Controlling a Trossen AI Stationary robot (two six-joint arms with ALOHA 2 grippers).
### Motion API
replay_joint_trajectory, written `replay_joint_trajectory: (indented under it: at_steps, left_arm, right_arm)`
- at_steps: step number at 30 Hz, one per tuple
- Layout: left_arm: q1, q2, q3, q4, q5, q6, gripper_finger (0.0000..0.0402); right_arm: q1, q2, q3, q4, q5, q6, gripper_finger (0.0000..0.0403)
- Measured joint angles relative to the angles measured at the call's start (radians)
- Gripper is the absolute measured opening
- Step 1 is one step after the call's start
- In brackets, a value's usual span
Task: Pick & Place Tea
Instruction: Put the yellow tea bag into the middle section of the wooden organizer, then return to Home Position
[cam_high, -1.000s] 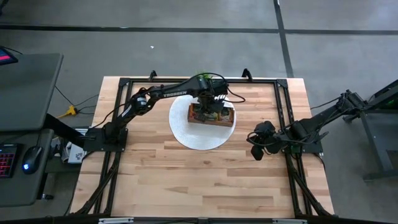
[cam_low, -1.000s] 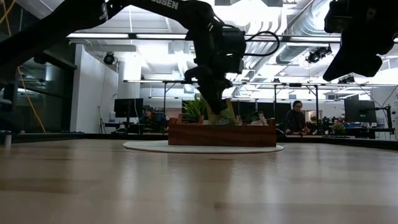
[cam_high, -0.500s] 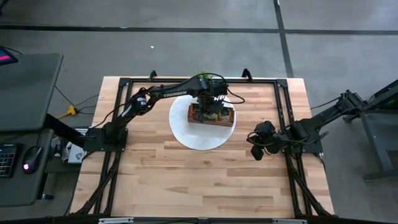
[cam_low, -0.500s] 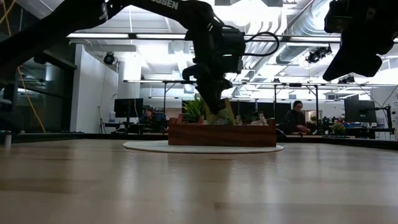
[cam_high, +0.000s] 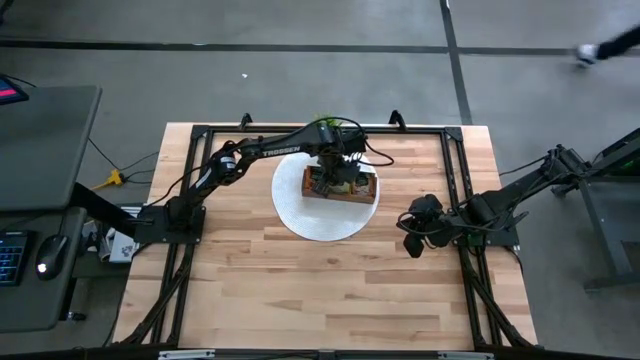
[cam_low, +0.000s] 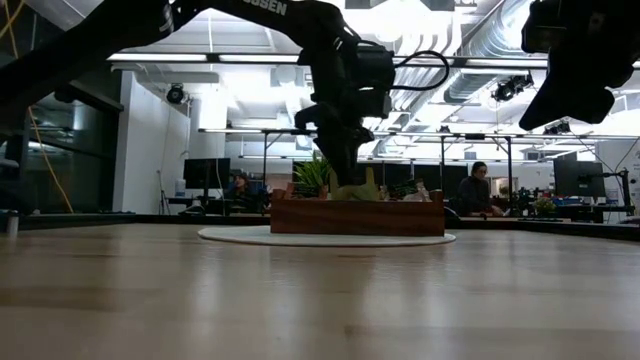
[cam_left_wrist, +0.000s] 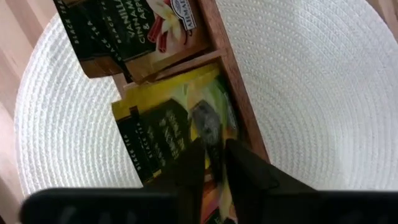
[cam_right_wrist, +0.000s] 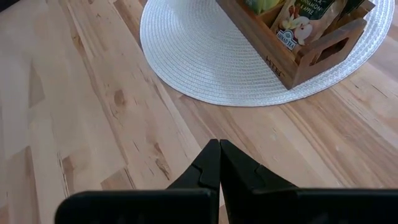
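A brown wooden tray (cam_high: 345, 190) stands on a round white mat (cam_high: 300, 215) at the table's far middle, and tea sachets stand in its compartments. My left gripper (cam_left_wrist: 214, 155) points down into the tray, its fingers a little apart over a yellow-green sachet (cam_left_wrist: 165, 134). Dark-labelled sachets (cam_left_wrist: 134, 37) fill the neighbouring compartment. In the low view the left gripper (cam_low: 345, 175) is just above the tray (cam_low: 357, 215). My right gripper (cam_right_wrist: 219, 152) hangs shut over bare wood at the table's right, holding nothing. My left gripper comes from above, pointing down, with a fingertip (cam_left_wrist: 193, 165) on either side of the yellow-green sachet's upper edge (cam_left_wrist: 208, 127). Whether the fingers touch it I cannot tell. The sachet stands in the tray's compartment among others.
A small green plant (cam_low: 312, 175) stands behind the tray at the far edge. A black frame (cam_high: 200, 135) runs round the tabletop. Bare wood lies in front of the mat and toward the near edge. People sit in the room beyond the table.
The yellow-green sachet stood up tall under my left gripper's fingertips. It has since sunk lower into the tray. Both arms have kept their places.
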Motion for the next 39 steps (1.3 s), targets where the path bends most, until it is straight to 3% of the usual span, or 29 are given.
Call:
replay_joint_trajectory:
  at_steps: [4,8,15,20,26,30,39]
  left_arm:
    - [0.000,0.000,0.000,-0.002,-0.017,-0.021,0.0094]
    - [0.000,0.000,0.000,0.002,-0.115,-0.024,0.0121]
    - [0.005,-0.049,0.001,0.018,-0.210,-0.024,0.0134]
    - [0.002,-0.056,0.001,0.033,-0.184,-0.044,0.0134]
    - [0.002,-0.058,0.001,0.014,-0.045,-0.127,0.0133]
    - [0.002,-0.109,0.001,0.041,-0.039,-0.137,0.0133]
    - [-0.002,-0.269,-0.067,0.146,-0.012,-0.190,0.0088]
  right_arm:
    - [0.000,0.000,0.000,0.000,0.000,0.000,0.0000]
    - [0.000,0.000,0.000,0.000,0.000,0.000,0.0000]
    - [0.000,0.000,0.000,0.000,-0.001,0.000,0.0000]
    - [0.000,0.000,-0.001,0.000,0.005,0.000,0.0000]
    - [0.000,0.000,-0.001,-0.005,0.007,0.005,0.0000]
    - [0.003,-0.004,-0.001,-0.006,0.032,0.018,0.0000]
    - [0.138,-0.183,-0.001,-0.140,0.265,0.115,0.0000]
